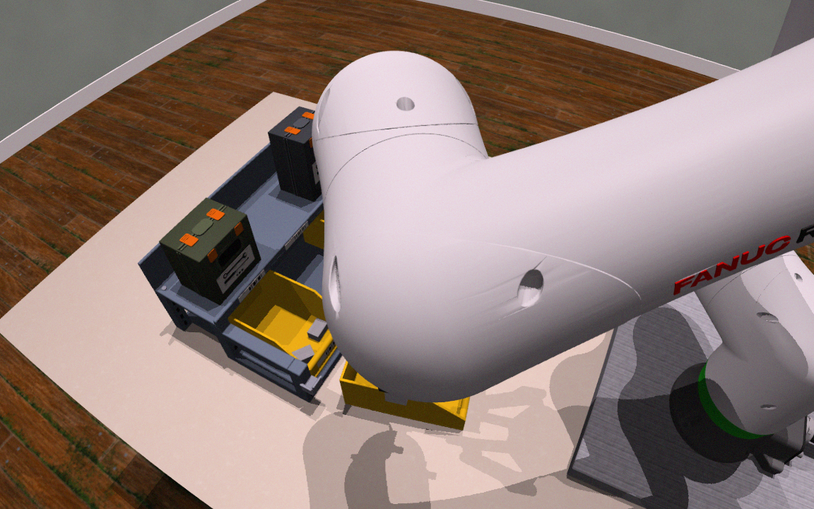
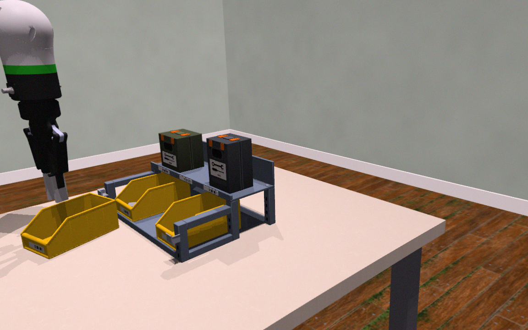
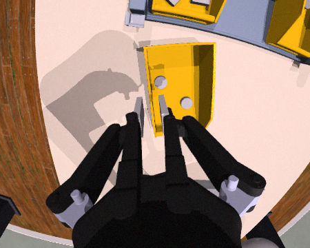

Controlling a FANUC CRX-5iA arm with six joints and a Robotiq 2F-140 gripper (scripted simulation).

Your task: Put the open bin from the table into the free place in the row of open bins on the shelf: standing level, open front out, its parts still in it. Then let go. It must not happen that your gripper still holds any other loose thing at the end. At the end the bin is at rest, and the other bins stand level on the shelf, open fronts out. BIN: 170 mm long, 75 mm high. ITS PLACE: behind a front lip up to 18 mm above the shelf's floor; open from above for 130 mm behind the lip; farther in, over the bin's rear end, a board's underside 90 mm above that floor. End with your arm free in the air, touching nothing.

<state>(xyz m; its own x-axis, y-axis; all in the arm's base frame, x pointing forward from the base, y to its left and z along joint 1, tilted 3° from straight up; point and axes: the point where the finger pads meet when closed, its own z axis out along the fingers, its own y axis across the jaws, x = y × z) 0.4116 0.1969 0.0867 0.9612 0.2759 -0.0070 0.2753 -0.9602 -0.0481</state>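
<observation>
The yellow open bin (image 2: 73, 223) (image 1: 397, 405) (image 3: 204, 83) stands on the table just in front of the grey shelf (image 2: 267, 192). Two round grey parts (image 3: 160, 82) (image 3: 187, 103) lie in it. My gripper (image 2: 55, 195) (image 3: 151, 104) hangs over the middle of the bin's long side, its fingers narrowly apart, one on each side of the bin's side wall and just above its rim. It holds nothing. The arm hides it in the top view. Two yellow bins (image 2: 146, 196) (image 2: 194, 215) (image 3: 293, 14) stand on the shelf, with a free place (image 2: 146, 223) (image 3: 251, 18) between them.
A green toolbox (image 2: 178, 149) (image 1: 210, 247) and a dark toolbox (image 2: 227, 162) (image 1: 292, 155) stand on the shelf's upper board. Grey posts and a front bar (image 2: 200, 223) frame the shelf's right end. The table's edge lies close behind the gripper.
</observation>
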